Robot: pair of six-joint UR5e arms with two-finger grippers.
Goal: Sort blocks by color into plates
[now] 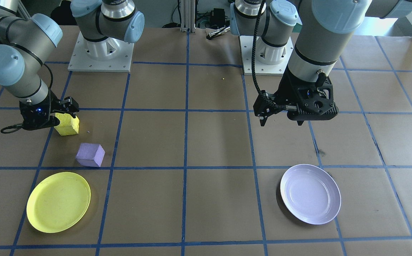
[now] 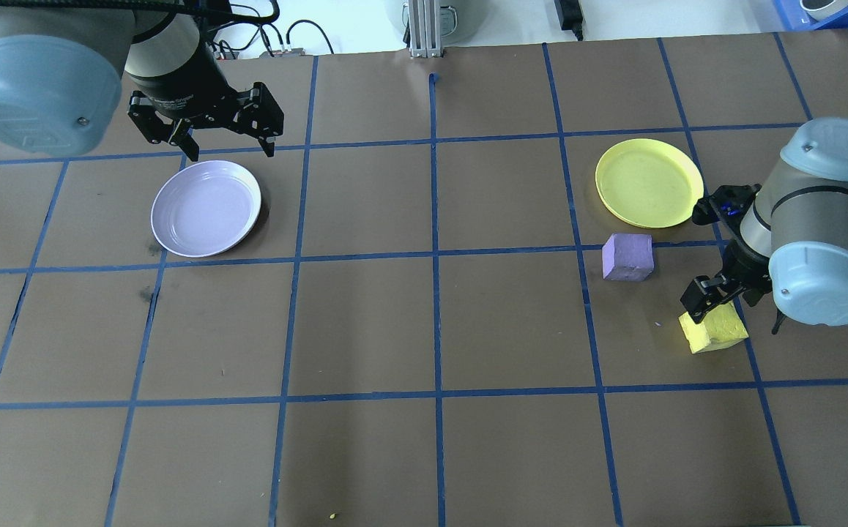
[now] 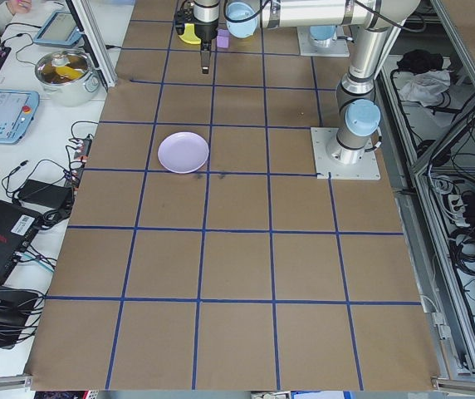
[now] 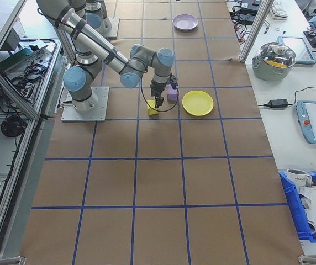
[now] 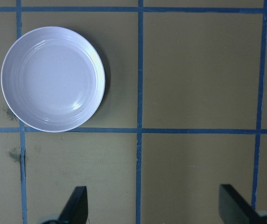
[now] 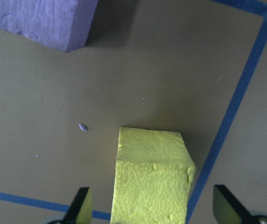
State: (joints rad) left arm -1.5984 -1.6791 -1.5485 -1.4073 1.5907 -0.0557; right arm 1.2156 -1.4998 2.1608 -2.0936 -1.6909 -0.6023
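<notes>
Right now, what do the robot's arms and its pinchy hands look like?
Both arms are fat silver-grey tubes with light blue round caps at the joints, standing on white bases. The left gripper and right gripper are black, blocky, with two thin fingers each. A black cable runs down to each wrist, and a tiny blue light glows there.

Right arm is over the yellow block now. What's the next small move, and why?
Probably lower a touch and close. The right gripper is open, its fingers straddling the bright yellow foam cube with gaps either side in the wrist view. The cube sits on the brown paper table, not yet in the round yellow plastic plate.
</notes>
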